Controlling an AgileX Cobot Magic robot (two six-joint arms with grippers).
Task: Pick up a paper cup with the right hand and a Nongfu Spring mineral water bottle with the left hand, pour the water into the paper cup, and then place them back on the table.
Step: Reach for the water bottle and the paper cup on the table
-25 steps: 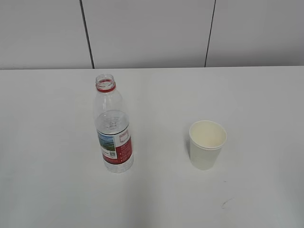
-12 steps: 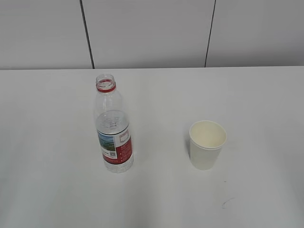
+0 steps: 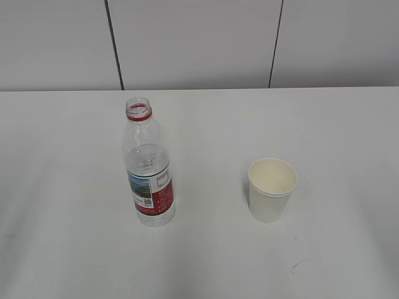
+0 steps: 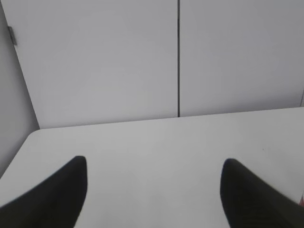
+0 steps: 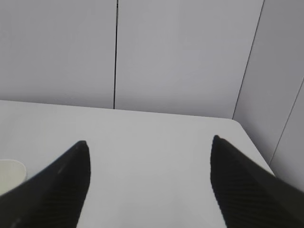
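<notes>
Both jaws spread wide, bottle [image 3: 149,168] upright, cup [image 3: 272,189] well apart

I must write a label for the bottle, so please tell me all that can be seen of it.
The Nongfu Spring mineral water bottle is tall, of clear plastic, with a red neck ring and a red-and-white label bearing a green landscape picture. It has no cap; its mouth is open. It stands upright on the white table, left of the paper cup and apart from it. Nothing touches it but the table.
</notes>
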